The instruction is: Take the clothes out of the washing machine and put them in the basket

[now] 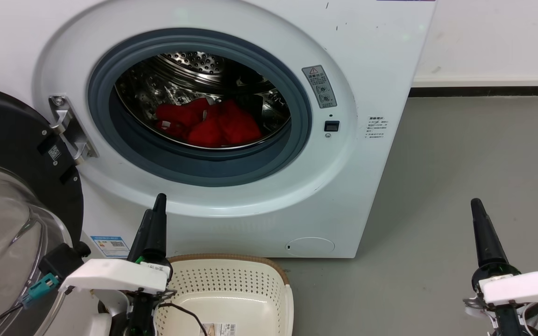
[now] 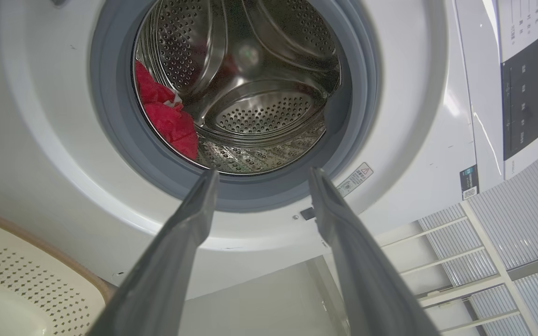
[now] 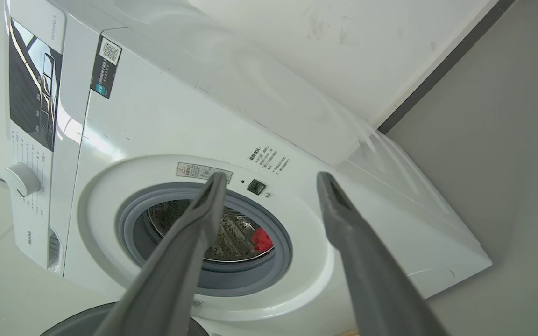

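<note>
1. The washing machine stands with its round door swung open to the robot's left, so the steel drum is exposed.
2. The red clothes lie in a heap at the bottom of the drum, behind the grey rubber ring.
3. The basket sits on the floor just in front of the machine, below the opening. The part of its inside that can be seen holds no clothes.
4. Judged from this, the task is at its first step: reaching in for a garment, with nothing yet taken out.
5. The left tool hovers well above the basket. Its fingers are spread wide with nothing between them, and they point at the drum's mouth.
6. The right tool hangs well off to the robot's right above bare floor. It is also spread wide and empty, and aimed toward the machine's front.
7. The next move probably calls for one tool to pass over the rubber ring without catching it, dip to the heap and close on a fold of cloth.
8. The left tool looks nearer to the opening.
</note>
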